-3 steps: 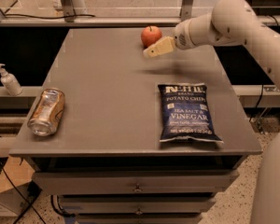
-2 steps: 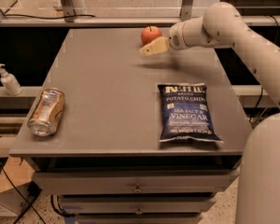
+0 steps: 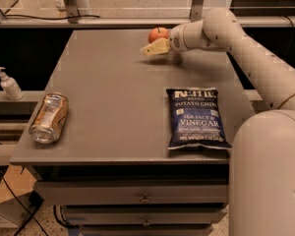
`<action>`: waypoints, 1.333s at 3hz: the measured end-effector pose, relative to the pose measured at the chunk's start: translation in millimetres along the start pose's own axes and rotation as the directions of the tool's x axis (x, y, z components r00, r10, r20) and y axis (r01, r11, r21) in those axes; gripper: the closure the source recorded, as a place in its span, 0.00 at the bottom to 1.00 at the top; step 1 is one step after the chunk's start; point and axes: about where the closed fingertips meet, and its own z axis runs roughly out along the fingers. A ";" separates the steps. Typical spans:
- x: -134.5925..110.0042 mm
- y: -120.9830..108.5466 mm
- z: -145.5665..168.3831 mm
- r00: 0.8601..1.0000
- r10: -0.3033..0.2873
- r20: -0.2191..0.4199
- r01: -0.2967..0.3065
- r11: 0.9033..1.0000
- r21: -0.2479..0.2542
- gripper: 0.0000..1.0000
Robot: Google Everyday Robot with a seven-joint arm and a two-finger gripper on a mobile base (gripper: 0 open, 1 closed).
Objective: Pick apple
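gripper [image 3: 155, 48] hovering top centre of frame, just in front of apple [image 3: 158, 34] | apple sitting at table [image 3: 113, 112] far edge | grip state: can't tell | bag [image 3: 196, 117], can [image 3: 49, 118] lying lower

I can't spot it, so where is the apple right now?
The apple sits near the middle of the far edge of the table, with the gripper just in front of it.
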 end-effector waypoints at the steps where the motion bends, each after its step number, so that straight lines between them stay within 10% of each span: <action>1: -12.0 -2.1 7.2 0.999 -0.009 0.038 0.009 1.000 -0.002 0.18; 4: -46.1 0.1 -13.7 0.994 -0.038 0.104 0.039 0.999 -0.011 0.88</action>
